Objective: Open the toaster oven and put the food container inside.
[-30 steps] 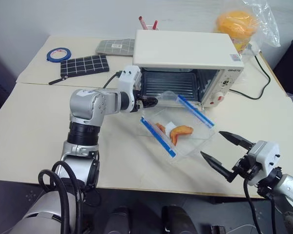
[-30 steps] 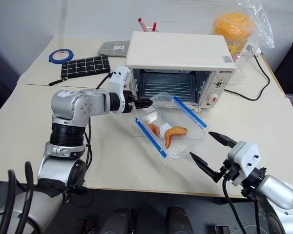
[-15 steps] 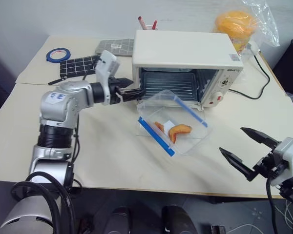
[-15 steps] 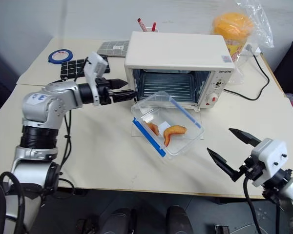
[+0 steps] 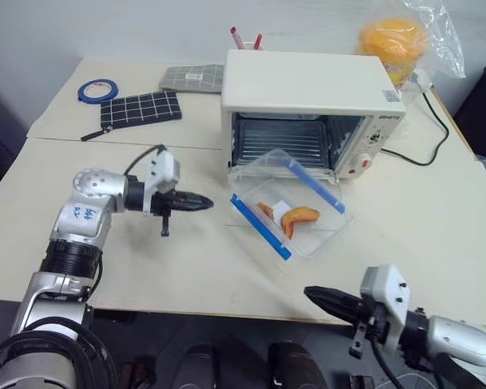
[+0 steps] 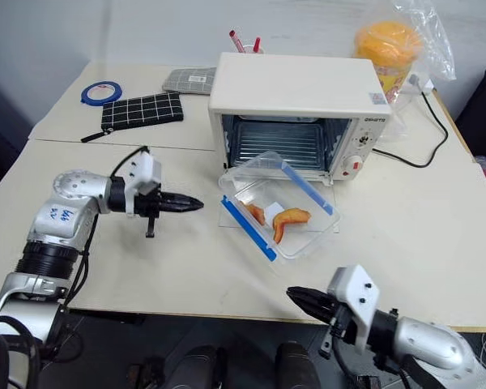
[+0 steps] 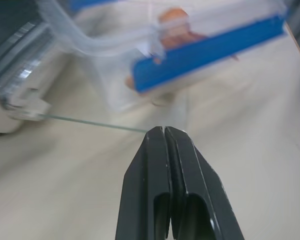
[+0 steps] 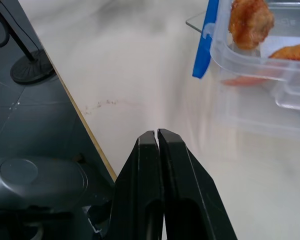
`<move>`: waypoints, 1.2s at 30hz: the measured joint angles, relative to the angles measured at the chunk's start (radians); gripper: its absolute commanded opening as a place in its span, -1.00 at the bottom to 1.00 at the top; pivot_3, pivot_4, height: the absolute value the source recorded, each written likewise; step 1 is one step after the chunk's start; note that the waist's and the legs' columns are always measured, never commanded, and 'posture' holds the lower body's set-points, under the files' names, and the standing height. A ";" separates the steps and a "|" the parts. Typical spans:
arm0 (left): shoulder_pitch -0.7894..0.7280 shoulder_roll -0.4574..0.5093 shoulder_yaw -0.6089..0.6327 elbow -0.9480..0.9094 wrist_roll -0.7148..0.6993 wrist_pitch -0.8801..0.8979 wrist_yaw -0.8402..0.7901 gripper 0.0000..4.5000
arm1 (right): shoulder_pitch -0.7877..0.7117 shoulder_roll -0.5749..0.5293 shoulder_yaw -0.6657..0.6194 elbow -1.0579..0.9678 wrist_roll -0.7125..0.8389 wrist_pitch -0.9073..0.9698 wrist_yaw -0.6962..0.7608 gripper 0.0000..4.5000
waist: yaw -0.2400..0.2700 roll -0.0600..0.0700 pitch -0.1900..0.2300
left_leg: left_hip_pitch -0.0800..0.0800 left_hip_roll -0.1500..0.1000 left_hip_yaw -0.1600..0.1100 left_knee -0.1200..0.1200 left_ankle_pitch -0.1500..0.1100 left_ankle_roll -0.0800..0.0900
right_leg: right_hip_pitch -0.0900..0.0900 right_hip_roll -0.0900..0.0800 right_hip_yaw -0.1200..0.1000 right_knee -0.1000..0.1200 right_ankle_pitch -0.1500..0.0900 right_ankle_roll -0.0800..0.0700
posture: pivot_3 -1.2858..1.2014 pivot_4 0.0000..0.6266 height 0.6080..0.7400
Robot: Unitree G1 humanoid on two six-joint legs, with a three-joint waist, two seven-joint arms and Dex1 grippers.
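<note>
now both the left gripper [image 5: 201, 203] and right gripper [image 5: 316, 295] are closed, empty

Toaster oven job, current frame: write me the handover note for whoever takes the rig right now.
Left gripper: jaws shut, empty, over the table left of the container.
Right gripper: jaws shut, empty, at the table's near edge.
Cream-white boxy toaster oven: door already down, wire rack showing.
Clear rectangular plastic food container with blue side clips and orange food: not yet in, far end tipped up at the oven mouth, near end out past the lowered glass door.
Done: door opened.
Left: push the container fully onto the rack.
</note>
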 measured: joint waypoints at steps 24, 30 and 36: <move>0.114 -0.213 -0.034 -0.087 0.042 -0.017 0.194 -0.99 | -0.289 0.008 -0.072 0.224 -0.057 0.078 -0.061 -0.99 | -0.004 0.000 0.000 | -0.001 0.000 0.000 0.003 -0.001 0.003 | 0.000 0.000 -0.001 0.005 0.000 0.000 | 0.03 -0.52 1.00; 0.115 -0.255 -0.034 -0.100 0.041 -0.005 0.245 -0.99 | -0.350 0.007 -0.061 0.327 -0.127 0.001 -0.021 -0.99 | -0.002 0.000 0.000 | -0.001 0.000 0.000 0.004 -0.001 0.002 | 0.000 -0.001 -0.001 0.005 0.000 0.000 | 0.03 -0.52 1.00; 0.123 -0.317 -0.039 -0.106 0.036 0.011 0.281 -0.99 | -0.442 0.007 -0.028 0.468 -0.206 -0.101 0.034 -0.99 | -0.003 0.000 0.000 | -0.001 0.000 0.000 0.005 -0.001 0.002 | 0.000 0.000 0.000 0.005 0.000 0.000 | 0.03 -0.52 1.00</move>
